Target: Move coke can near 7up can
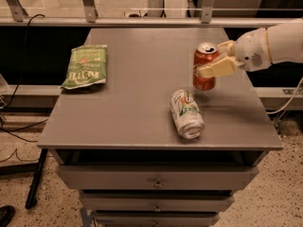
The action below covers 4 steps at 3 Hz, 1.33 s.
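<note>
The red coke can [204, 81] stands upright, held just above the grey table top [137, 74] at its right side. My gripper [215, 60] reaches in from the right and is shut on the can's upper part, one cream finger [218, 68] across its front. The 7up can [187, 113], silver-white with green lettering, lies on its side near the table's front edge, just below and left of the coke can, its silver end toward the front.
A green chip bag [85, 66] lies flat at the table's left side. Drawers [156, 178] sit under the table top. A railing [142, 20] runs behind the table. Cables trail on the floor at the left.
</note>
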Available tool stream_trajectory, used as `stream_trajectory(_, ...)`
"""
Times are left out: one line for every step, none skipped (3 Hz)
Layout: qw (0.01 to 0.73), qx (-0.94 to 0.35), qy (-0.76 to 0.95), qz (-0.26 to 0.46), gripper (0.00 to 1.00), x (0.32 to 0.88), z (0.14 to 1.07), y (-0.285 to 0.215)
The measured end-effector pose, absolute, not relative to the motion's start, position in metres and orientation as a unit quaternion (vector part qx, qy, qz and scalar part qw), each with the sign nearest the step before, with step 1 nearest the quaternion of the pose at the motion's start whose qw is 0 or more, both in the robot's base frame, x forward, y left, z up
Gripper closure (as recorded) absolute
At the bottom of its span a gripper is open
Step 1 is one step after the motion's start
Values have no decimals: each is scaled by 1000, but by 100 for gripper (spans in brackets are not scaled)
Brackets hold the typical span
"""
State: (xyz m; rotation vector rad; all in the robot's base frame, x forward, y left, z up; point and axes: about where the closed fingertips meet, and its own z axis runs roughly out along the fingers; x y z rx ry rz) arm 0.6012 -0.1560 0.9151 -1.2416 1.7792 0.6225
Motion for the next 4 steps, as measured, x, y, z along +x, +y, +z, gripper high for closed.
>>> stream_trajectory(408, -510, 706, 273, 100, 578, 907, -168)
stream_trajectory(379, -534, 688, 311, 98, 551, 894, -173)
stream_trajectory(363, -548, 675, 335, 75, 538, 886, -172)
stream_trajectory(359, -561, 656, 354, 52, 528, 883, -168)
